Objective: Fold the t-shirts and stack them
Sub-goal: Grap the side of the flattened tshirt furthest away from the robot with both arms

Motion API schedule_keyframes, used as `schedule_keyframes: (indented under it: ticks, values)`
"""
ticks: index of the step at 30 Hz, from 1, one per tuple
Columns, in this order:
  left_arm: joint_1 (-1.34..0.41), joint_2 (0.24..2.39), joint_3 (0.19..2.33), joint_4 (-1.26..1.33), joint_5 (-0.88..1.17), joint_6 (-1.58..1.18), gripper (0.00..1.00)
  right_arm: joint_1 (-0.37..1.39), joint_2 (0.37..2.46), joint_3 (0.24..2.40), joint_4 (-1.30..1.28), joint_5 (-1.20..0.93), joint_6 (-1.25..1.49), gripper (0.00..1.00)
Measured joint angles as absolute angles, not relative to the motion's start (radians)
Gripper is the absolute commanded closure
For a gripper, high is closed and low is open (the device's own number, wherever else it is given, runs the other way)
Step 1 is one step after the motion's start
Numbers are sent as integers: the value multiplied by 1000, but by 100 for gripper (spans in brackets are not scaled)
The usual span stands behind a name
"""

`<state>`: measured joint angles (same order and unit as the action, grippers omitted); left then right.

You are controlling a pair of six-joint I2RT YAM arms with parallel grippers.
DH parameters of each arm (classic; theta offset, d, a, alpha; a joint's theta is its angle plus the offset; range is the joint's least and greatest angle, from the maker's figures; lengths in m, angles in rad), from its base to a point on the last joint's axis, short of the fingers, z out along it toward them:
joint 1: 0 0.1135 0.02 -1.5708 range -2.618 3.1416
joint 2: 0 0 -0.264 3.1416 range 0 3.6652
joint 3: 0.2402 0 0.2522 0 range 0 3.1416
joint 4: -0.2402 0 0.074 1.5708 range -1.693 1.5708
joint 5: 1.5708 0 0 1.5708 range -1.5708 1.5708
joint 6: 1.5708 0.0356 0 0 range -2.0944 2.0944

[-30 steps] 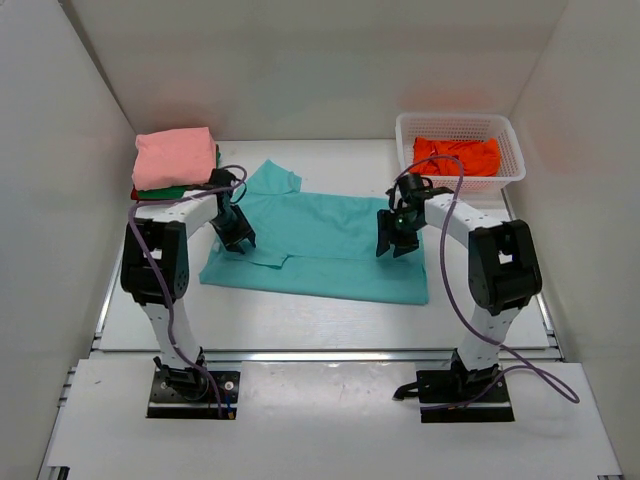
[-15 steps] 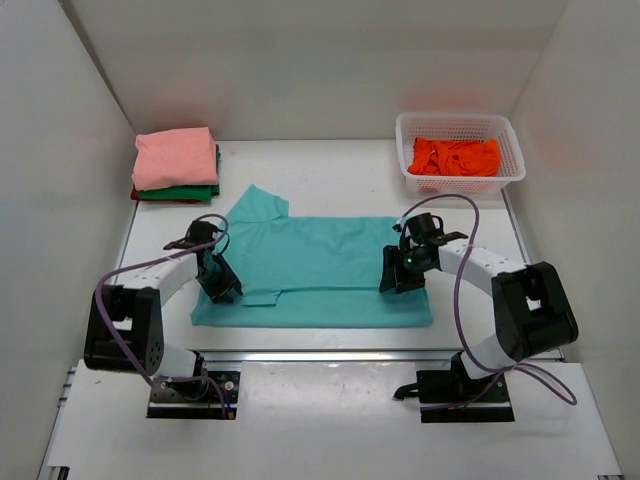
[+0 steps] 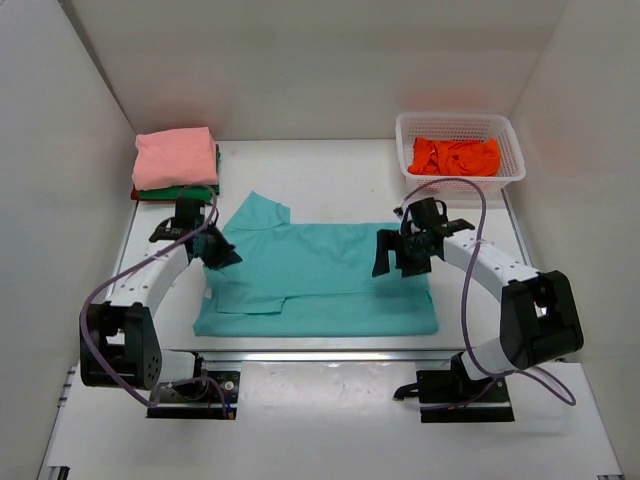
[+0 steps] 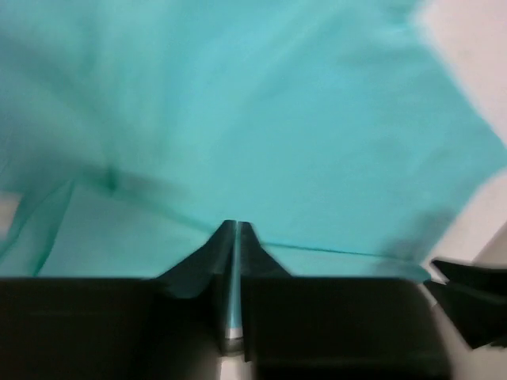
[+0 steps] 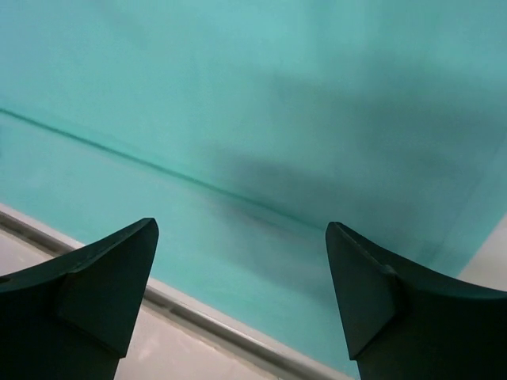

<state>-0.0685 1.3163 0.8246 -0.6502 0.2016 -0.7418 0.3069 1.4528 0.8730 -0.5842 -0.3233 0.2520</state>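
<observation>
A teal t-shirt lies spread flat across the middle of the table, its lower hem near the front edge. My left gripper sits at the shirt's left edge by the sleeve. In the left wrist view its jaws stand almost together, empty above the teal cloth, and that picture is blurred. My right gripper hovers over the shirt's right part. In the right wrist view it is wide open with only flat teal cloth below it. The salmon-pink t-shirt tops a folded stack over a green one.
A white mesh basket at the back right holds a crumpled orange t-shirt. The folded stack stands at the back left against the wall. White walls close in both sides and the back. A metal rail runs along the table's front edge.
The teal shirt was pulled toward the front edge and laid flatter. My right gripper opened wide and let go. My left jaws narrowed, and that gripper rose.
</observation>
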Motion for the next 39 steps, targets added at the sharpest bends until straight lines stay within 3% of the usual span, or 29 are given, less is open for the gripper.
schedule_keyframes:
  ticks: [2,3,4,6,9,14,18,23,37,39]
  values:
    - [-61,1339,888,-583,227,-737,85,299,1457,942,-576,-313,252,13]
    - [-58,1356,914,-547,238,-732,63,291,1460,970,-565,-305,252,13]
    - [-54,1379,941,-523,246,-722,54,277,1468,994,-554,-303,252,12]
    - [-43,1463,1008,-481,259,-709,58,241,1500,1036,-536,-296,257,14]
    - [-35,1662,1169,-457,261,-669,49,189,1573,1083,-526,-287,260,14]
    - [-26,1946,1392,-418,236,-607,50,161,1656,1129,-534,-276,259,15]
    - [-17,2074,1501,-426,199,-563,36,151,1673,1130,-534,-300,260,16]
    - [-10,2140,1576,-451,124,-511,27,128,1691,1131,-531,-313,260,18]
    - [-55,2181,1636,-492,55,-445,26,109,1842,1304,-557,-237,266,19]
    - [-73,2181,1636,-492,54,-442,33,102,1855,1322,-564,-218,268,19]
